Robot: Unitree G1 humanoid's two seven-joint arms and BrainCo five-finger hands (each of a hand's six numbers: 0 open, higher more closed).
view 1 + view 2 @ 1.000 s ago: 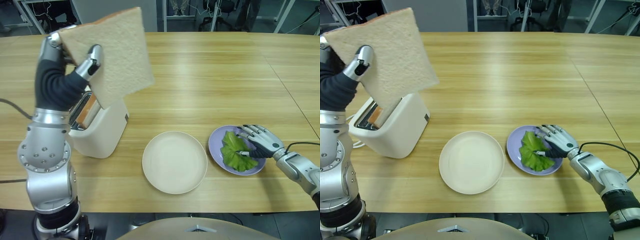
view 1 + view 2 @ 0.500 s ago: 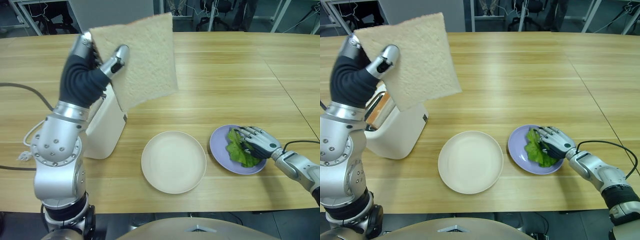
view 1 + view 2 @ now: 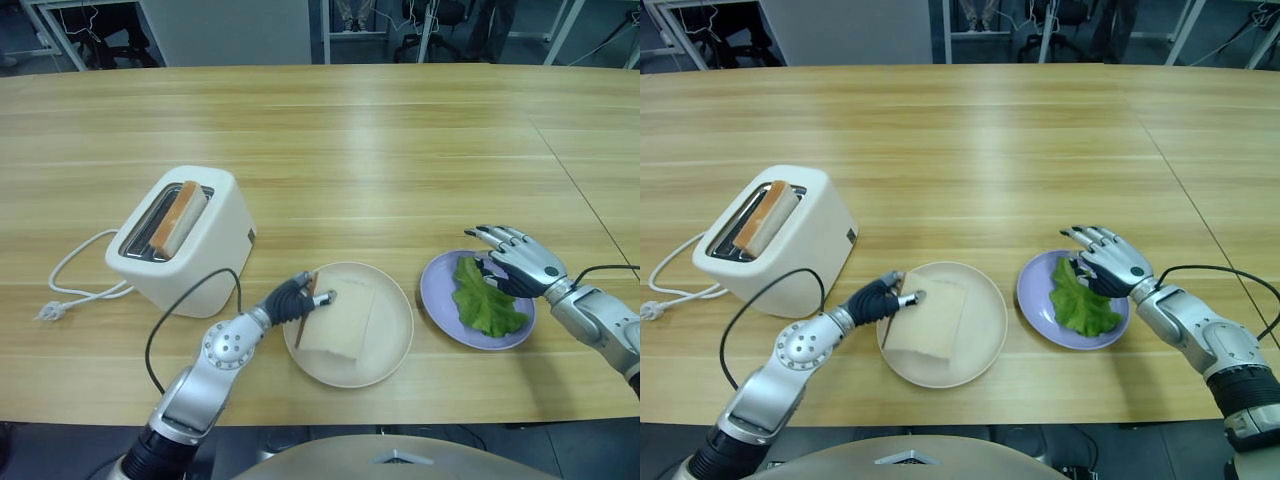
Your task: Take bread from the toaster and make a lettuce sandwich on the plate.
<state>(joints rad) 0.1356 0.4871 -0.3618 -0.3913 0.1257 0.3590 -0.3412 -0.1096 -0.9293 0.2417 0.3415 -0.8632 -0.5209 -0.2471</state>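
Already the first slice of bread [image 3: 342,320] lay flat on the cream plate [image 3: 392,335], towards its left side. The left hand [image 3: 293,300] sat at the plate's left rim with its fingers curled about the slice's near edge, one finger resting on top, so the grip looked not yet let go.

A second slice [image 3: 176,214] stood upright in the slot of the toaster [image 3: 205,265], which was on the bench [image 3: 350,140] well to the left of the plate.

On the other side, the right hand [image 3: 518,264] hung over the far edge of the purple dish [image 3: 436,308] with its fingers spread and nothing gripped. The lettuce [image 3: 485,305] lay in the dish just below it.

I judged the step in hand to be setting down the bottom slice. The next move called for the left hand to open and draw clear. The right hand would then have to close on the leaf and carry it across onto the bread. The limp leaf would need a gentle pinch.
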